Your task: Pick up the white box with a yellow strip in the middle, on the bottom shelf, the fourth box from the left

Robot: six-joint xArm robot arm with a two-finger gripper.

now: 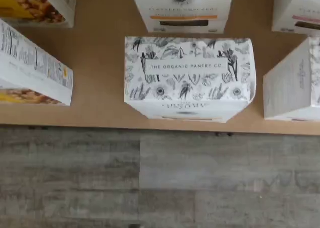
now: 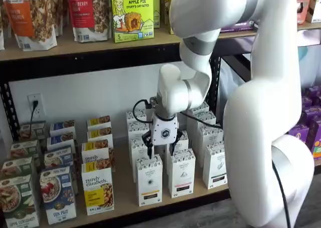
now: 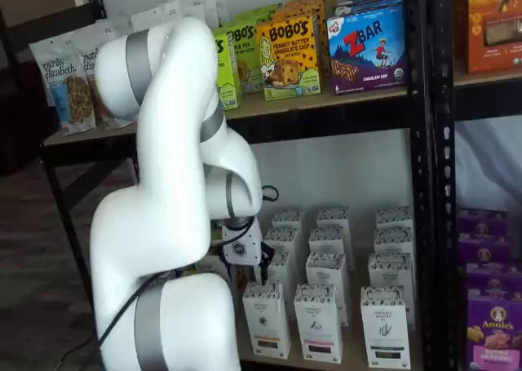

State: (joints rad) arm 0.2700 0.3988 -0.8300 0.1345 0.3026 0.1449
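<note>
The white box (image 2: 149, 181) stands at the front edge of the bottom shelf (image 2: 120, 200), right of a purely elizabeth box (image 2: 97, 189). A thin yellow-orange strip runs low on its front. In the wrist view I look straight down on the white box's (image 1: 190, 72) speckled top, printed "The Organic Pantry Co." My gripper (image 2: 161, 150) hangs just above the box, open, with a plain gap between its black fingers (image 2: 149, 151) and nothing in them. In the other shelf view the gripper (image 3: 259, 267) sits above the leftmost front carton (image 3: 265, 318), partly hidden by the arm.
A same-shaped carton (image 1: 184, 10) with an orange strip stands right behind the white box. More white cartons (image 2: 181, 172) stand close on its right, in rows running back. Granola and other boxes (image 2: 57, 194) fill the left. The upper shelf (image 2: 75, 47) overhangs.
</note>
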